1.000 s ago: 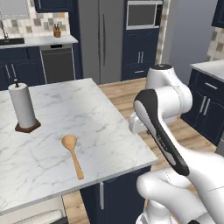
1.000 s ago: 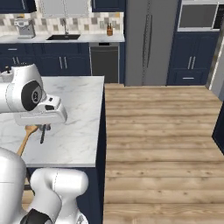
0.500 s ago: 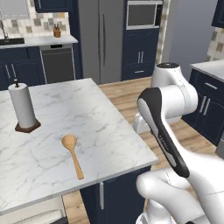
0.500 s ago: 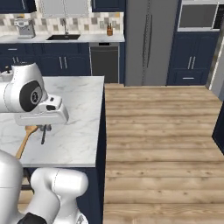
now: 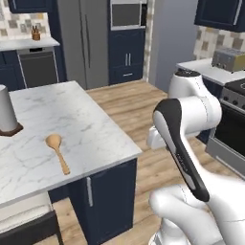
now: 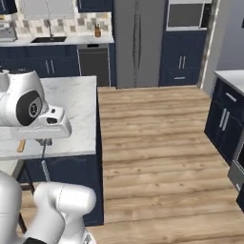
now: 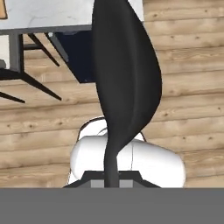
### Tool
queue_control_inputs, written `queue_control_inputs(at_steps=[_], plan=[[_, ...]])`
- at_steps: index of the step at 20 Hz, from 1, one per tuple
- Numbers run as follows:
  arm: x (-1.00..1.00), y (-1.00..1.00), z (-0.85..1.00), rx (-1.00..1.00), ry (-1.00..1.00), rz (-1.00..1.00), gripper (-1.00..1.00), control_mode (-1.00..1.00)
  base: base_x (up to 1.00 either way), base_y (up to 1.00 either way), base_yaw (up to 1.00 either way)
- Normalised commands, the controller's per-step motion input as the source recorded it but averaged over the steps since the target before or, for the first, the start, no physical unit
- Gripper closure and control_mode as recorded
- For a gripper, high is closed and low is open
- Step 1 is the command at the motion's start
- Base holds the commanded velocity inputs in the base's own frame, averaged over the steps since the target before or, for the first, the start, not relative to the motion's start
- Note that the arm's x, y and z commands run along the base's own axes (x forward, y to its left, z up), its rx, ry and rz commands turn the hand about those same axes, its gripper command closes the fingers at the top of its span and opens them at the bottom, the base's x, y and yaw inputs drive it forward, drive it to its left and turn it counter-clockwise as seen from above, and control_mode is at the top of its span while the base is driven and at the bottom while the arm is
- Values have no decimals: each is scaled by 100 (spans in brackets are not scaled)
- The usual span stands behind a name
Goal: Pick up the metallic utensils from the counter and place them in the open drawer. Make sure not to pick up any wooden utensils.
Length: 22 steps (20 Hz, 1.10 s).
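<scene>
At far left of the left base view, a white paper-towel roll on a dark brown angular holder (image 5: 5, 115) is seen standing on the white marble table with grey veins (image 5: 91, 119). Near it on the slab, a large orange-tan wooden spoon with a round bowl (image 5: 58, 153) is laid flat, bowl toward the roll and handle toward the near edge. A pale-seated stool with a black frame (image 5: 26, 217) is tucked under the near edge, beside the navy blue cabinet with a slim silver handle (image 5: 107, 201). To the right, the white arm is raised off the table's corner, above the light wooden plank floor (image 5: 129, 103).

In the right base view, the pincer (image 6: 45, 142) is held at the table's near edge. In the hand view, it is shown closed on the broad black metal utensil (image 7: 122, 78), gripped by the narrow handle, with the planks behind it.
</scene>
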Motion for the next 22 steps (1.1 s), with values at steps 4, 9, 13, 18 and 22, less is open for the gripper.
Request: queue_control_inputs(at_steps=[4,9,13,18,22], plan=[[0,0,0,0,0,0,100,100,-95,-22,-49],[0,0,0,0,0,0,100,100,-68,-41,-55],[0,0,0,0,0,0,100,100,-15,-79,-43],[0,0,0,0,0,0,100,100,0,-100,-11],[0,0,0,0,0,0,100,100,6,-100,7]])
